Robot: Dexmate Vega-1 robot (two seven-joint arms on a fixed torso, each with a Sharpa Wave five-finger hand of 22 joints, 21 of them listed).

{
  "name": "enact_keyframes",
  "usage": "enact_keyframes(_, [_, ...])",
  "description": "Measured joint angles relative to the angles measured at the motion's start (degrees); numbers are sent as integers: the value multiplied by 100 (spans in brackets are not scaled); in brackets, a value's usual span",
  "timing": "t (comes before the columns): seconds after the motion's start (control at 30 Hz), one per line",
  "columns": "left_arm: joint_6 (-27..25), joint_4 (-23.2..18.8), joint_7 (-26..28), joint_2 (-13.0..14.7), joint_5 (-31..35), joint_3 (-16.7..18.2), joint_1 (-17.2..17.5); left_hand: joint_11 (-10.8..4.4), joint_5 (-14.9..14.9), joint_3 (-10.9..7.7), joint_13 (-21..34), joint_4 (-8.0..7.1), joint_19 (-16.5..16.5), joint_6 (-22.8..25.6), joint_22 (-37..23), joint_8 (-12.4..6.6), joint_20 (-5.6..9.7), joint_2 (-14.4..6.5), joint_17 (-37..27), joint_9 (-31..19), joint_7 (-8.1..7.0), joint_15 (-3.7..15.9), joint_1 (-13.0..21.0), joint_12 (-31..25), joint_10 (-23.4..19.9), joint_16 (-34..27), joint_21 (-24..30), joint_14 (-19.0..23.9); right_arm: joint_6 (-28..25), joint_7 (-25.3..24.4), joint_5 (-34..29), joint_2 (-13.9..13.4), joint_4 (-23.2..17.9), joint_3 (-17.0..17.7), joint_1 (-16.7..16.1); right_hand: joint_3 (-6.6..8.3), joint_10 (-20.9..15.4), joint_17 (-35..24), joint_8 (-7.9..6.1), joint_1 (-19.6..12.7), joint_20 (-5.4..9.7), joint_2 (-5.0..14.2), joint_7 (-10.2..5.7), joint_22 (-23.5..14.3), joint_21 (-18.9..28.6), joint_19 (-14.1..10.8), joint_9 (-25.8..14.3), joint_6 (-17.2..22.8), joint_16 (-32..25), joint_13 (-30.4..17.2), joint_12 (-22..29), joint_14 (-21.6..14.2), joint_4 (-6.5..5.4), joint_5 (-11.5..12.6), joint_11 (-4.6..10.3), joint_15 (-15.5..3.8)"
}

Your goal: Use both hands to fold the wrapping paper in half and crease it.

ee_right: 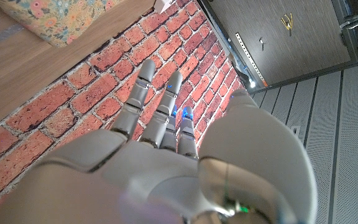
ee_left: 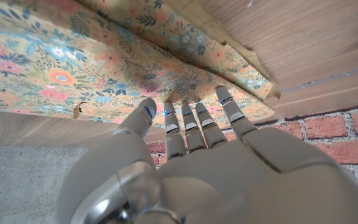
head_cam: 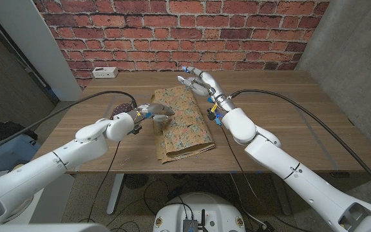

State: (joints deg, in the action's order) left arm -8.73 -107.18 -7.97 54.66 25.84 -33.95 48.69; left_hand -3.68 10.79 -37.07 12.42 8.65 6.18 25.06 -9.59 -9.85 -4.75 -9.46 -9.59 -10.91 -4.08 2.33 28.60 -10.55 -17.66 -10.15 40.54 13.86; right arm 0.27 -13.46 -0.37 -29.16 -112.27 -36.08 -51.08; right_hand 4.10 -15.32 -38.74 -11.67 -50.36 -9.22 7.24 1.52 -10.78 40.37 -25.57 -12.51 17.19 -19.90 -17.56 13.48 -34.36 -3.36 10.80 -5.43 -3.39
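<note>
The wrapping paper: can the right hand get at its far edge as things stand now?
Probably yes. The right hand hovers open beside the far right corner of the wrapping paper, with nothing between them. The left hand is on the paper's left side, out of that path.

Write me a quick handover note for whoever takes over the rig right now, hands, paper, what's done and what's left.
Left hand: fingers extended, touching the left edge of the wrapping paper.
Right hand: open, fingers spread, at the paper's far right corner, holding nothing.
Paper: lies mid-table, floral side up, apparently already doubled, its edges showing layers.
Done: the fold looks made.
Left: press along the fold to crease it; whether it is creased is unclear.
</note>
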Motion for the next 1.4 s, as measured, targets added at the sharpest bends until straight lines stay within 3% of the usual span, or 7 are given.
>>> enact_keyframes(0.13, [-109, -40, -169, 17, -27, -68, -34, 26, 0, 117, -87, -28, -125, -414, 0, 15, -32, 0, -14, 6, -55, -8, 0, 18, 330, 0, -168, -261, 20, 9, 16, 17, 58, -5, 28, 0, 0, 25, 0, 0, 0, 0, 0, 0, 0, 0, 0, 0, 0, 0, 0, 0, 0, 0, 0, 0])
enact_keyframes(0.23, [-199, -72, -290, 28, -27, -131, -55, 32, 0, 267, -146, -24, -324, -911, -11, 15, -5, 2, -3, 27, -193, -16, -2, 21, 727, 0, -361, -553, 23, 9, 23, 29, 96, -9, 44, 24, 0, 26, 0, 47, 0, 2, 0, 0, 0, 0, 0, 0, 30, 0, -36, 46, 24, 0, 0, 41])
enact_keyframes(0.43, [-399, -149, -494, 49, 69, -265, -83, -6, 0, 485, -179, 10, -462, -1510, -17, 15, 39, 152, -1, 49, -330, -22, -150, 21, 1181, 21, -580, -878, -272, -85, -138, 44, 71, -68, 89, 157, 41, 162, -44, 242, 164, 199, -112, 0, -124, 249, -1, 170, 332, 42, -67, 540, -58, 0, 42, 141])
enact_keyframes(0.7, [-561, -248, -611, 80, 219, -397, -105, -30, -22, 704, -178, 39, -512, -1775, -11, 15, 69, 436, -1, 53, -351, -29, -206, 21, 1397, 21, -712, -1069, -1320, -238, -690, 48, -64, -249, 208, 443, -8, 461, -89, 247, 515, 251, -234, 13, -301, 658, 27, 401, 757, 113, -87, 1184, 21, 46, 89, 276])
enact_keyframes(0.93, [-683, -312, -673, 108, 376, -450, -100, 1, -67, 811, -178, 21, -520, -1885, -12, 15, 77, 507, -2, 53, -339, -30, -280, 21, 1466, 21, -777, -1130, -2396, -180, -1181, 18, -84, -641, 517, 595, 80, 774, -48, 329, 781, 296, -403, 41, -499, 1029, 80, 462, 975, 226, -183, 1859, 27, 46, 207, 255])
enact_keyframes(1.17, [-717, -341, -663, 126, 425, -454, -67, 1, -67, 814, -178, 18, -507, -1885, -13, 15, 64, 507, -2, 53, -339, -29, -280, 21, 1466, 21, -790, -1130, -3165, -39, -1587, -29, 20, -1010, 776, 742, 207, 984, 24, 599, 996, 388, -482, 67, -650, 1263, 85, 398, 995, 307, -227, 2249, -110, 46, 269, 115])
enact_keyframes(1.4, [-721, -357, -639, 137, 431, -444, -38, 1, -67, 835, -178, -3, -496, -1884, -16, 15, 53, 507, -3, 52, -339, -29, -280, -8, 1466, 20, -801, -1130, -3745, 154, -2012, -70, 128, -1412, 1037, 833, 329, 1146, 67, 849, 1119, 377, -368, 67, -740, 1380, 107, 284, 994, 373, -248, 2510, -270, -1, 391, 117])
